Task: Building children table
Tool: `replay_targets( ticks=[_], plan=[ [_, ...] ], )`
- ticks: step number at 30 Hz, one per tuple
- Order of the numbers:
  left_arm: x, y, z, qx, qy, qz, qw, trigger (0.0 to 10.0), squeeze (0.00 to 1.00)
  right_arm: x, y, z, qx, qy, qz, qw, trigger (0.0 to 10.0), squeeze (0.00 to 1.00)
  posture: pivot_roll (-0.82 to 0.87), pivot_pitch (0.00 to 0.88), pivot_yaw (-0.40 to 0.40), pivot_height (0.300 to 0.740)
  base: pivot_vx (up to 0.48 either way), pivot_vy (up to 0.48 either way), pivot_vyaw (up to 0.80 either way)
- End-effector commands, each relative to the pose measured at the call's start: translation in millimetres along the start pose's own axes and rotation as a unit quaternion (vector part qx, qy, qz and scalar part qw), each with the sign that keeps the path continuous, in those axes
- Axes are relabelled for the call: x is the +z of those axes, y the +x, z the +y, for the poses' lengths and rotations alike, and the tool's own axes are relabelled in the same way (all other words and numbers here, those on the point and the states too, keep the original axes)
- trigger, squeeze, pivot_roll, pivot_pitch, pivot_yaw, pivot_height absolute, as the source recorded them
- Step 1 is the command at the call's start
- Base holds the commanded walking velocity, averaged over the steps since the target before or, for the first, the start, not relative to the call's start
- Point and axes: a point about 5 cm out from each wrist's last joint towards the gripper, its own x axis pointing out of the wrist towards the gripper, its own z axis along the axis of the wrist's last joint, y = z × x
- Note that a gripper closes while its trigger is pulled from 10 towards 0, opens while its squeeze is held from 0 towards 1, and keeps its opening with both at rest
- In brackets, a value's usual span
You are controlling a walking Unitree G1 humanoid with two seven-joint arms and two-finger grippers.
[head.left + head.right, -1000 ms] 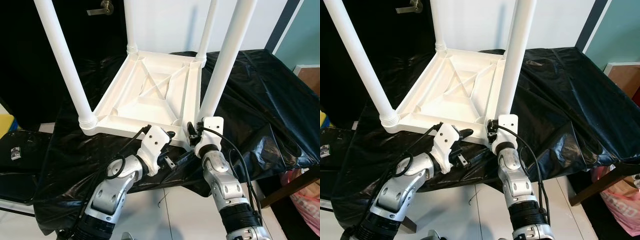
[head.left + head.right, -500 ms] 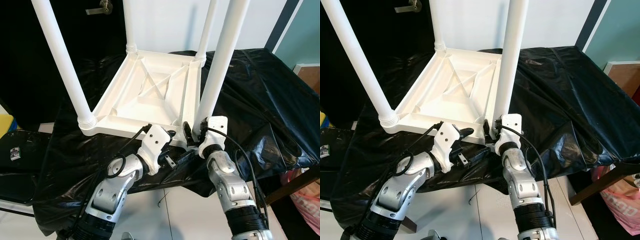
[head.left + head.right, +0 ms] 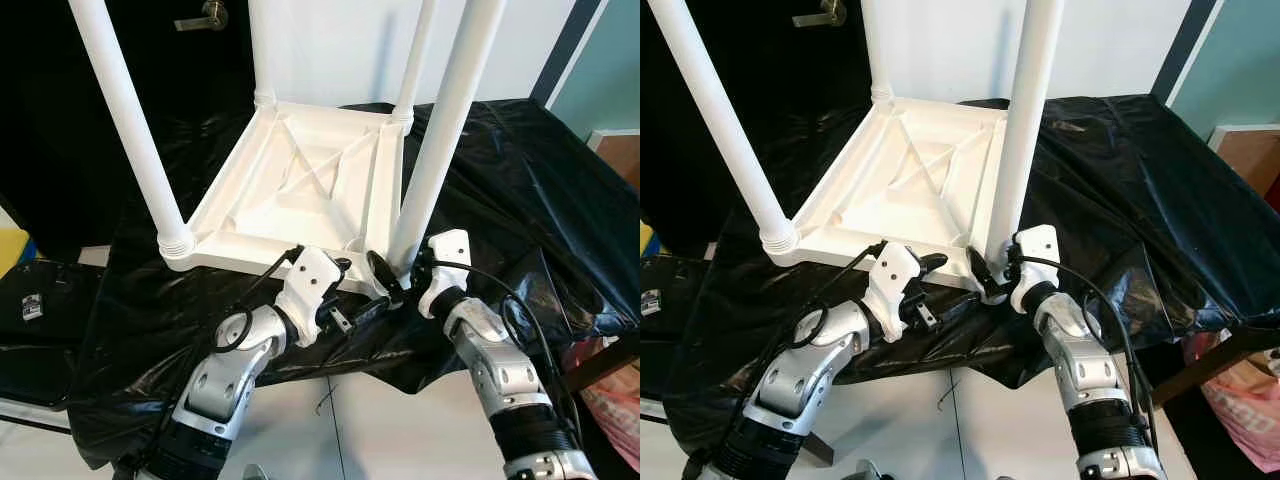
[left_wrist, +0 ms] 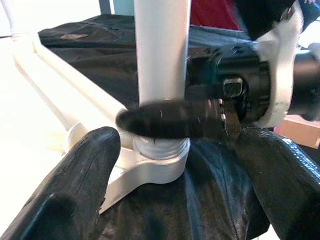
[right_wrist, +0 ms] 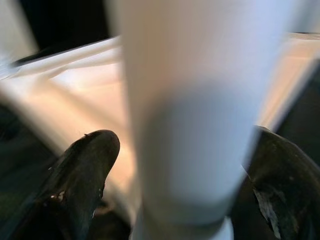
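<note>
1. The white plastic children's table (image 3: 300, 185) lies upside down on a tabletop draped in black plastic sheeting (image 3: 500, 170), its ribbed underside facing up and all four legs standing in the corner sockets.
2. The near right leg (image 3: 440, 130) rises from the corner nearest the robot; its ribbed collar (image 4: 161, 146) sits at the socket, and I cannot tell whether it is fully seated.
3. Handling, as a judgement: the table looks light, stiff and hollow, and the round smooth legs look slippery, so a grip low on the leg, just above the collar, should twist or press it with the least wobble. The long legs give leverage, so a push high up could tip the table or slide it on the slick sheeting.
4. The right tool (image 3: 392, 283) is at the base of that leg, its two black fingers (image 5: 82, 170) spread on either side of the tube; the wrist view is blurred, so whether they press on it cannot be told.
5. The left tool (image 3: 345, 305) sits at the table's near edge, just beside the same corner, fingers apart and holding nothing.
6. Both silver forearms reach up from below the tabletop's edge, wrists bent towards the corner, the right one angled in from the outer side.
</note>
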Motion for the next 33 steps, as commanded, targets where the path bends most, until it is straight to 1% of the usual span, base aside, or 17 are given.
replay_targets(
  ticks=[1,2,3,4,5,12,17,18,19,22,24,25,26,27,29,31,33],
  plan=[
    [2,2.5,1.6,0.01,0.005,-0.006,1.0,10.0,0.0,0,1.6,-5.0,0.035,-0.011,0.006,0.999,10.0,0.0,0.0,0.0,-0.036,0.74,0.0,0.0,0.0],
    [2,3.0,2.0,0.009,0.007,-0.007,1.0,10.0,0.0,-2,2.2,-7.2,0.051,-0.017,0.016,0.998,10.0,0.0,0.0,0.0,-0.036,0.74,0.0,0.0,0.0],
    [3,3.5,2.5,0.009,0.007,-0.007,1.0,10.0,0.0,-4,2.6,-9.0,0.059,-0.027,0.023,0.998,4.6,0.0,0.0,0.0,-0.033,0.74,0.0,0.0,0.0],
    [3,3.5,2.5,0.009,0.007,-0.007,1.0,10.0,0.0,-4,2.6,-9.0,0.059,-0.027,0.023,0.998,4.6,0.0,0.0,0.0,-0.033,0.74,0.0,0.0,0.0],
    [3,3.7,3.0,0.008,0.008,-0.007,1.0,10.0,0.0,-6,2.7,-9.5,0.063,-0.026,0.03,0.997,0.0,0.0,0.0,0.0,-0.028,0.74,0.0,0.0,0.0],
    [2,6.3,4.0,0.0,0.014,-0.006,1.0,10.0,0.0,-14,-0.2,-10.4,0.085,-0.037,0.047,0.995,0.0,0.0,-0.02,0.0,-0.023,0.74,0.0,0.0,0.0],
    [1,7.6,5.3,-0.004,0.017,-0.005,1.0,10.0,0.0,-21,-2.2,-9.4,0.091,-0.027,0.052,0.994,0.0,0.0,-0.03,0.0,-0.017,0.74,0.0,0.0,0.0],
    [1,7.8,5.4,-0.004,0.017,-0.005,1.0,10.0,0.0,-23,-2.0,-9.2,0.088,-0.023,0.053,0.994,4.7,0.0,-0.03,0.0,-0.017,0.74,0.0,0.0,0.0],
    [1,7.9,5.6,-0.005,0.017,-0.005,1.0,10.0,0.0,-24,-1.6,-8.8,0.085,-0.02,0.053,0.995,10.0,0.0,-0.03,0.0,-0.017,0.74,0.0,0.0,0.0],
    [1,8.2,5.6,-0.005,0.018,-0.005,1.0,10.0,0.0,-24,-1.0,-7.9,0.077,-0.017,0.052,0.995,10.0,0.0,-0.03,0.0,-0.017,0.74,0.0,0.0,0.0],
    [1,8.7,5.6,-0.006,0.017,-0.006,1.0,10.0,0.0,-26,1.5,-6.6,0.041,-0.012,0.055,0.998,10.0,0.0,-0.03,0.0,-0.017,0.74,0.0,0.0,0.0],
    [1,8.7,5.6,-0.006,0.017,-0.006,1.0,10.0,0.0,-26,1.5,-6.6,0.041,-0.012,0.055,0.998,10.0,0.0,-0.03,0.0,-0.017,0.74,0.0,0.0,0.0],
    [1,8.7,5.6,-0.005,0.016,-0.007,1.0,10.0,0.0,-27,3.5,-4.8,0.013,-0.011,0.056,0.998,10.0,0.0,-0.03,0.0,-0.019,0.74,0.0,0.0,0.0],
    [1,8.7,5.6,-0.005,0.016,-0.007,1.0,10.0,0.0,-27,3.5,-4.8,0.013,-0.011,0.056,0.998,10.0,0.0,-0.03,0.0,-0.019,0.74,0.0,0.0,0.0],
    [0,8.1,5.3,-0.005,0.015,-0.007,1.0,10.0,0.0,-29,7.1,0.0,-0.034,0.0,0.054,0.998,10.0,0.0,-0.03,0.0,-0.017,0.74,0.0,0.0,0.0],
    [-1,7.9,5.1,-0.005,0.014,-0.007,1.0,10.0,0.0,-30,8.0,1.7,-0.049,0.005,0.055,0.997,10.0,0.0,-0.03,0.0,-0.017,0.74,0.0,0.0,0.0],
    [-1,6.9,4.8,-0.005,0.014,-0.006,1.0,10.0,0.0,-33,10.1,6.1,-0.1,0.027,0.061,0.993,10.0,0.0,-0.02,0.0,-0.012,0.74,0.0,0.0,0.0]
  ],
)
